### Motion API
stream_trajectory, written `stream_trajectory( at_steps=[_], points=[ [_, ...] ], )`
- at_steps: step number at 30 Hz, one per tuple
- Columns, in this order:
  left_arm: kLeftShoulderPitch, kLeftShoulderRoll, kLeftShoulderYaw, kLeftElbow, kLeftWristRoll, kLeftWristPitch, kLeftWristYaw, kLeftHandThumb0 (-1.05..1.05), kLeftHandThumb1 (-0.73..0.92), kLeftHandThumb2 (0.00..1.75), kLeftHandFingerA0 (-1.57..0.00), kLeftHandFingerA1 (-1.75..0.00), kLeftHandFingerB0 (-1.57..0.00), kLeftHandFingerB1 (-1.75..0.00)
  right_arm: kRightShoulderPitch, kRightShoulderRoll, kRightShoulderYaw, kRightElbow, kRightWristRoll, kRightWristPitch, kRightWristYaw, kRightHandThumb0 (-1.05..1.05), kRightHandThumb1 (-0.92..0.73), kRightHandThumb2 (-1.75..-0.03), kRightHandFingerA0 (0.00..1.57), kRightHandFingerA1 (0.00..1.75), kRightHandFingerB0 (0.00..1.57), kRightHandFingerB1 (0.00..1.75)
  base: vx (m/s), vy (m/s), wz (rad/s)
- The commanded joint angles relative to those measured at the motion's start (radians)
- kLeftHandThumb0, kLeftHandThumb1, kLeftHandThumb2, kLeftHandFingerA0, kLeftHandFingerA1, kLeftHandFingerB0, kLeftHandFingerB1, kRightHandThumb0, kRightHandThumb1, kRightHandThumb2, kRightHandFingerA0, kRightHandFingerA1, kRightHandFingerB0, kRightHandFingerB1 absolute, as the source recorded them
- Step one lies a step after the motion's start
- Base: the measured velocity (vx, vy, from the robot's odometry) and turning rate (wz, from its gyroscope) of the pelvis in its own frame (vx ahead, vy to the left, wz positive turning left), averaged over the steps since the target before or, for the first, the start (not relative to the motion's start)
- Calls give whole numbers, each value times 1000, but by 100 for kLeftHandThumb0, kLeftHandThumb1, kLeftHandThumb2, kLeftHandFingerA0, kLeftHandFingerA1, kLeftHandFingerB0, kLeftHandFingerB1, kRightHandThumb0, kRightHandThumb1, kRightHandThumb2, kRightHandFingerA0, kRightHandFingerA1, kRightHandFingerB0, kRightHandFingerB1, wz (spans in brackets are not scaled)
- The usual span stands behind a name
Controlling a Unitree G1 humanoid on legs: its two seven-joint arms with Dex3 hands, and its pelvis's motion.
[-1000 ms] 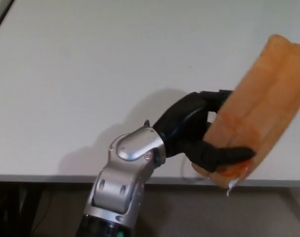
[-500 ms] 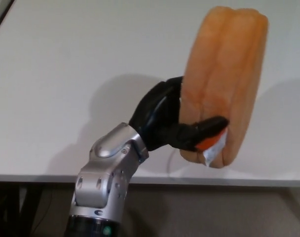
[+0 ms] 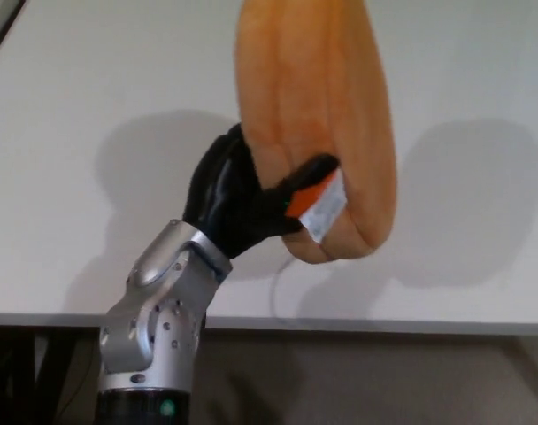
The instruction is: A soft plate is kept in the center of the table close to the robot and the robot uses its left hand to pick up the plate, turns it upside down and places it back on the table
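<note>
Head view: left robot hand (image 3: 242, 199) clamped on the lower end of the plate (image 3: 313, 115), thumb across its face beside a white tag (image 3: 325, 208). Plate hangs on edge, clear above the desk (image 3: 74, 106) near its front edge, probably mid-flip. Orange, plush, padded in lengthwise ridges, rounded ends; it looks slightly squashed under the grip. Desk white, smooth, matte. Right robot hand not visible.

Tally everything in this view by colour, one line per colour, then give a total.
Orange: 1, the soft plate, held up by the left hand.
Black: 1, the left hand.
White: 2, the table and the tag on the plate.
Total: 4
</note>
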Motion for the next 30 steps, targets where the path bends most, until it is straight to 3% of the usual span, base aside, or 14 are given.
stream_trajectory(
  at_steps=[1, 2, 3, 9, 10, 11, 12, 14, 15, 17, 18, 24, 29, 30],
  points=[
    [-27, -374, 339, 54, -653, -190, 347, -27, 47, 89, -93, -175, -67, -175, -6, -39, -2, 9, -4, 45, 18, -82, -87, -67, 52, 43, 29, 34, 0, 0, 0],
    [-28, -369, 343, 60, -656, -185, 342, -27, 47, 89, -93, -175, -67, -175, -6, -38, -2, 9, -5, 43, 17, -82, -87, -67, 52, 43, 29, 34, 0, 0, 0],
    [-28, -365, 348, 65, -656, -186, 341, -27, 47, 89, -93, -175, -67, -175, -5, -39, -2, 6, 1, 51, 21, -85, -73, -108, 46, 55, 22, 47, 0, 0, 0],
    [-39, -349, 369, 74, -664, -189, 362, -24, 46, 86, -94, -175, -67, -175, -9, -38, -1, 8, 0, 53, 20, -85, -73, -108, 46, 55, 24, 48, 0, 0, 0],
    [-41, -347, 372, 72, -665, -191, 370, -23, 47, 85, -94, -175, -67, -175, -8, -38, 0, 7, 0, 54, 21, -81, -88, -67, 51, 42, 27, 34, 0, 0, 0],
    [-43, -345, 375, 71, -667, -192, 376, -23, 47, 85, -94, -175, -67, -175, -7, -40, 1, 5, -1, 54, 23, -81, -88, -67, 51, 42, 27, 34, 0, 0, 0],
    [-45, -342, 379, 70, -675, -189, 386, -23, 46, 86, -94, -175, -67, -175, -8, -39, 0, 7, 6, 52, 28, -86, -75, -108, 45, 55, 21, 47, 0, 0, 0],
    [-42, -340, 378, 64, -674, -185, 395, -24, 46, 87, -94, -175, -67, -175, -6, -40, 2, 7, -4, 49, 24, -89, -76, -109, 45, 54, 21, 46, 0, 0, 0],
    [-44, -338, 380, 63, -664, -192, 417, -25, 48, 88, -95, -175, -68, -175, -8, -38, 1, 8, 1, 51, 25, -82, -87, -67, 51, 42, 28, 33, 0, 0, 0],
    [-48, -337, 384, 61, -661, -200, 452, -24, 48, 86, -95, -175, -68, -175, -10, -39, -1, 8, 4, 55, 25, -82, -87, -67, 51, 42, 27, 33, 0, 0, 0],
    [-49, -333, 385, 62, -661, -198, 459, -26, 52, 86, -96, -175, -68, -175, -11, -39, -1, 9, 2, 51, 25, -89, -77, -109, 45, 53, 21, 46, 0, 0, 0],
    [-49, -310, 397, 70, -656, -194, 547, -24, 51, 84, -95, -175, -65, -175, -18, -39, -1, 11, -6, 43, 20, -82, -88, -67, 52, 43, 29, 34, 0, 0, 0],
    [-44, -270, 394, 91, -632, -187, 608, -26, 53, 83, -98, -175, -61, -175, -28, -38, -1, 14, 5, 44, 27, -82, -87, -67, 52, 43, 28, 34, 0, 0, 0],
    [-37, -263, 394, 94, -629, -173, 633, -23, 51, 79, -99, -175, -56, -175, -27, -39, -2, 14, 5, 46, 27, -87, -74, -108, 45, 54, 22, 47, 0, 0, 0]
  ],
)
